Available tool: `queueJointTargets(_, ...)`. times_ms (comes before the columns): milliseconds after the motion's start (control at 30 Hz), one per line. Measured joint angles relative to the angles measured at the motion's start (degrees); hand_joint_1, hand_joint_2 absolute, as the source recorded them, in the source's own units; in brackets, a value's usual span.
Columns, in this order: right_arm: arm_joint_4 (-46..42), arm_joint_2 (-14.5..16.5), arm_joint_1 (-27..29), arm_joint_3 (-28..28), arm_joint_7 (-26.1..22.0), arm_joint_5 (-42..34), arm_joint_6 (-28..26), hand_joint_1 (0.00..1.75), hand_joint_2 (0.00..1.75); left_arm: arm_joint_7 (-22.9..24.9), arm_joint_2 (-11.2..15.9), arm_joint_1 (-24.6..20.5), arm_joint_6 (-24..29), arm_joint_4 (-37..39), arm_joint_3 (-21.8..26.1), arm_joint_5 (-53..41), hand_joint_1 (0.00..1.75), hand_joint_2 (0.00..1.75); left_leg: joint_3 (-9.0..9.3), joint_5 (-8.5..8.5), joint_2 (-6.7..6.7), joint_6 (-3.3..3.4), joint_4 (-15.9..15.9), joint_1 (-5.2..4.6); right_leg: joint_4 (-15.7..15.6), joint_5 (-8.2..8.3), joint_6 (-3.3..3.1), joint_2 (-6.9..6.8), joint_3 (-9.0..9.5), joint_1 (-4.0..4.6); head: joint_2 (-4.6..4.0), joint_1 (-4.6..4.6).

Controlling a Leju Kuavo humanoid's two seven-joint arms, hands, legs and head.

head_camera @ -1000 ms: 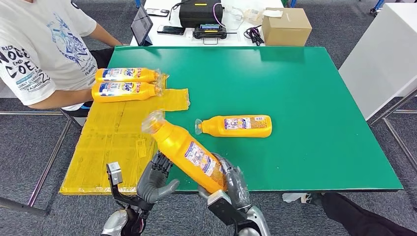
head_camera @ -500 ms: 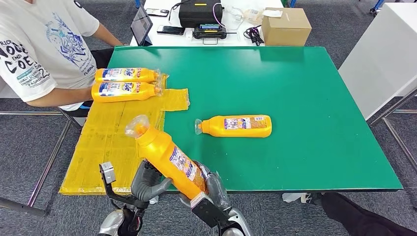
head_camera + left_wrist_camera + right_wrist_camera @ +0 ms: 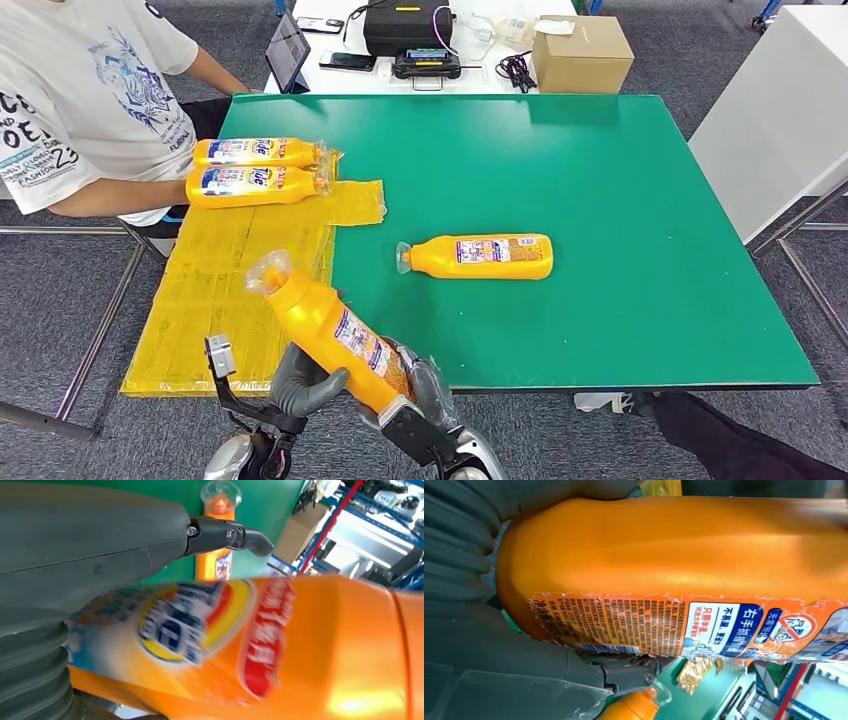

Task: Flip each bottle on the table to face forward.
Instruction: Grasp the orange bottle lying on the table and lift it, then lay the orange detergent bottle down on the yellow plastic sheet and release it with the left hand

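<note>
We hold one orange bottle [image 3: 328, 330] up in the air, just off the near edge of the green surface [image 3: 620, 250]. Our right hand [image 3: 420, 385] is wrapped tight around its bottom end. Our left hand [image 3: 300, 378] sits right beside the bottle, under its middle. From the left wrist view the thumb lies along the bottle's side, but we cannot tell if that hand is really squeezing it or only touching.

The bottle is tilted. Its long line runs from our right hand up and away to the left, with the cap [image 3: 268, 272] pointing toward the yellow mat [image 3: 225, 290]. The back label with the small print faces up toward us. The bright front label faces down toward our left hand. So we think the bottle has to roll about its long line before it goes down.

Another bottle [image 3: 480, 256] lies flat on the green surface, well apart from our hands, cap pointing left. It also shows its small-print side. Our right hand is nearer to it.

Two finished bottles [image 3: 255, 170] lie side by side at the far end of the mat, near a person's arm [image 3: 110, 198].
</note>
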Motion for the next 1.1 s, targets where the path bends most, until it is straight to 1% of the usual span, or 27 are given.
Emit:
queueJointTargets(433, 1.7, 0.1, -0.6, 1.2, 0.0, 1.0, 2.1, 1.75, 1.75, -0.2, 0.0, 0.0, -0.3, -0.6, -1.1, 0.0, 0.0, 1.75, 0.0, 0.0, 0.0, 0.0, 0.0, 0.0, 0.0, 0.0, 0.0, 0.0, 0.0, 0.0, 0.0, 0.0)
queueJointTargets(467, 2.1, 0.1, -0.8, 1.2, -0.2, 1.1, 2.4, 1.75, 1.75, -0.2, 0.0, 0.0, -0.4, -0.6, -1.2, 0.0, 0.12, 1.75, 0.0, 0.0, 0.0, 0.0, 0.0, 0.0, 0.0, 0.0, 0.0, 0.0, 0.0, 0.0, 0.0, 0.0)
queueJointTargets(567, 3.4, 0.1, -1.6, 1.3, -0.8, 1.6, 2.7, 1.75, 1.75, -0.4, 0.0, 0.0, -1.1, -0.6, -1.3, -0.4, 1.43, 1.75, 0.01, 0.0, 0.0, 0.0, 0.0, 0.0, 0.0, 0.0, 0.0, 0.0, 0.0, 0.0, 0.0, -0.01)
queueJointTargets(600, 3.8, 0.1, -1.9, 1.4, -0.9, 1.9, 2.7, 1.75, 1.75, -0.5, 0.1, 0.1, -1.4, -0.6, -1.3, -0.5, 1.75, 1.75, 0.01, 0.0, 0.0, 0.0, 0.0, 0.0, 0.0, 0.0, 0.0, 0.0, 0.0, 0.0, 0.0, -0.01)
queueJointTargets(767, 5.2, 0.1, -2.8, 1.8, -0.9, 2.9, 2.7, 1.75, 1.75, -1.1, 0.2, 0.3, -2.3, -0.4, -1.2, -0.4, 1.75, 1.75, 0.01, 0.0, 0.0, 0.0, 0.0, 0.0, 0.0, 0.0, 0.0, 0.0, 0.0, 0.01, 0.0, -0.01)
queueJointTargets(1100, 6.4, 0.1, -3.1, 2.3, -0.8, 3.3, 2.7, 1.75, 1.75, -1.2, 0.2, 0.5, -2.3, 0.0, -1.1, -0.3, 1.75, 1.75, 0.01, 0.0, 0.01, 0.0, 0.0, 0.0, 0.0, 0.0, 0.0, 0.0, 0.0, 0.0, 0.0, -0.01)
